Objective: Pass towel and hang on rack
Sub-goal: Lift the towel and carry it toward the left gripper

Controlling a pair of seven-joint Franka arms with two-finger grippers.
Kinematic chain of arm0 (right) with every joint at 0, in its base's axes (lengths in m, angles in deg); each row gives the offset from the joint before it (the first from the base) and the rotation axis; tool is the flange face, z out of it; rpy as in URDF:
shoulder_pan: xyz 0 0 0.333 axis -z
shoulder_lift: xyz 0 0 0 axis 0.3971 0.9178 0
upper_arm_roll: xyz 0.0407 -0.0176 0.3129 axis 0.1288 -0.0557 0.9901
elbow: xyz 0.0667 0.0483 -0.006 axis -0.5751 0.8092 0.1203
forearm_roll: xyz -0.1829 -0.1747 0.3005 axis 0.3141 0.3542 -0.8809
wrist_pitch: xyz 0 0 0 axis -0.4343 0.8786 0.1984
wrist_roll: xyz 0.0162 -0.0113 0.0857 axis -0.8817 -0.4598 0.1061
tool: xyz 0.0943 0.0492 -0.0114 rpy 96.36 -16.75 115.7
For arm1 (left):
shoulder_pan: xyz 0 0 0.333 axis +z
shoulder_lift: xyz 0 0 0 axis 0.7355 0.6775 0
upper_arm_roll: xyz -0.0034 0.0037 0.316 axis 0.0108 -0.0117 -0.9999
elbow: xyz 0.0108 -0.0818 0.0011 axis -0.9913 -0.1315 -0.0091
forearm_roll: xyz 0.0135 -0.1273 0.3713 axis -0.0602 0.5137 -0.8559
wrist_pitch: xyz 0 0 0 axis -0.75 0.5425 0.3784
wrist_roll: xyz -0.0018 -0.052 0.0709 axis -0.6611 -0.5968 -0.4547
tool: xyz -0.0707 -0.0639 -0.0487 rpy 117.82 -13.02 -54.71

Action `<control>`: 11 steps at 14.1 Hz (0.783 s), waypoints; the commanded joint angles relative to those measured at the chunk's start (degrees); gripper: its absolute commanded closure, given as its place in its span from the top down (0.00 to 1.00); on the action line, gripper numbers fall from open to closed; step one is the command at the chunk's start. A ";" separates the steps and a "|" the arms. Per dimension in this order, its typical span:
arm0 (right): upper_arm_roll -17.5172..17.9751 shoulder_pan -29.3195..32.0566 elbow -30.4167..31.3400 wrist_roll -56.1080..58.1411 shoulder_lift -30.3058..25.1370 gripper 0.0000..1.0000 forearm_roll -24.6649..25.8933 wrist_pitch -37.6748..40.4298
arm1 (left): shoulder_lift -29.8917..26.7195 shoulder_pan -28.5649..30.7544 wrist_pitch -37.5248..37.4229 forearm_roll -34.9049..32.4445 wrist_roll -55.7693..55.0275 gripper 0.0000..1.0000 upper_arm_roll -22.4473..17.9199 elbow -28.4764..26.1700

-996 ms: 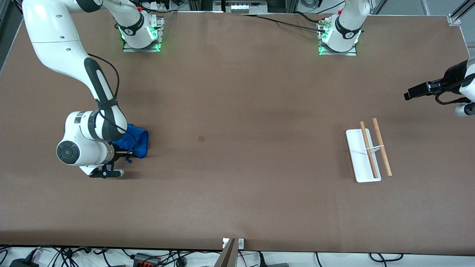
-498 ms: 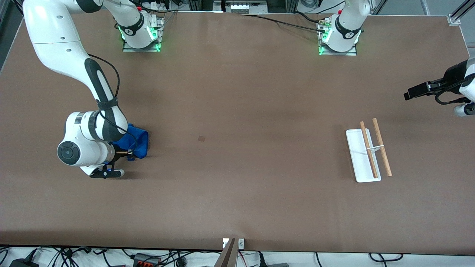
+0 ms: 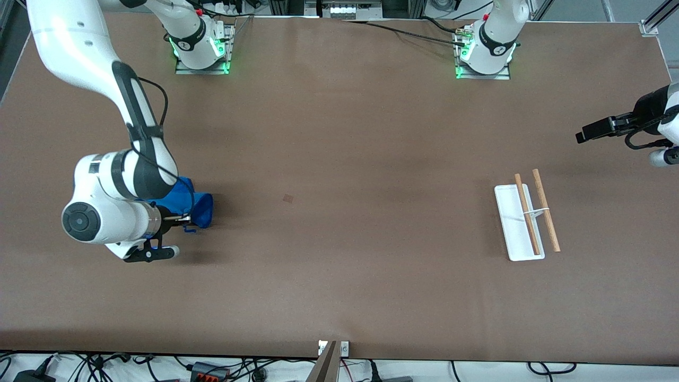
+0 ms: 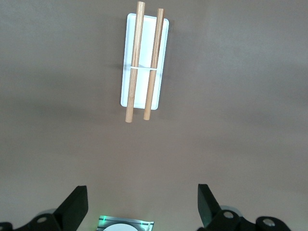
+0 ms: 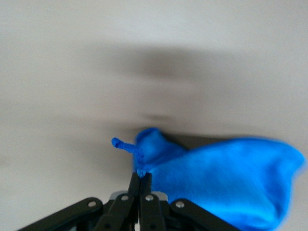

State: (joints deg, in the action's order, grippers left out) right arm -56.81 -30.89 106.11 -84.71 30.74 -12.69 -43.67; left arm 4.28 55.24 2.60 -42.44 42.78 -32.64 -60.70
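Down at the right arm's end of the bench point(image 3: 339, 297), the right gripper point(image 5: 139, 180) has its fingers pinched tight on a corner of the blue towel point(image 3: 197, 206), near its little loop. The cloth looks light and limp; it will likely sag and swing, so a corner hold suits it. The rack point(image 3: 526, 220) stands well apart, toward the left arm's end. The left gripper point(image 4: 142, 204) waits over bare bench near it, fingers spread wide, holding nothing.
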 commanded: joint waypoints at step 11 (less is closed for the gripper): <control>28.85 -8.59 -15.50 -22.37 -1.72 0.00 -2.10 -19.99 | 3.57 2.49 -0.40 5.47 0.23 1.00 0.18 1.89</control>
State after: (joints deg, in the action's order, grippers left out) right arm -31.47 -40.38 91.37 -106.35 28.07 -13.44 -59.35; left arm 5.47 56.59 2.64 -39.49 42.78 -32.68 -60.67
